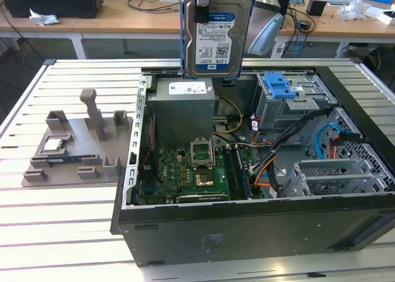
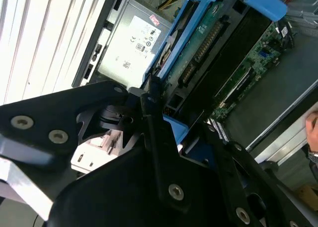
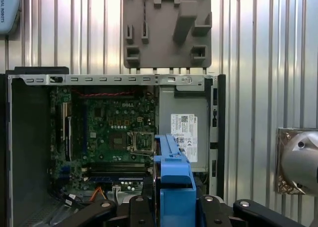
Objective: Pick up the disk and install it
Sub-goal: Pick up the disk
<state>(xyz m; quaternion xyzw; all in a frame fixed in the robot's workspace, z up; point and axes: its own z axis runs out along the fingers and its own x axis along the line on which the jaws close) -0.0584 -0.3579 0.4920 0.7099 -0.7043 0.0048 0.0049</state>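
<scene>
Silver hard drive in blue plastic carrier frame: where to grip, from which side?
Upper end, from above, pinching across its two broad faces. The silver hard drive in its blue plastic carrier frame hangs upright over the open black computer case, thin edge up; the gripper appears clamped that way.

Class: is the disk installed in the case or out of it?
Out. The gripper holds the disk upright in the air above the open case.

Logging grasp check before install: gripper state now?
Gripper: jaws closed on the flat silver metal hard drive in its blue plastic carrier frame.
</scene>
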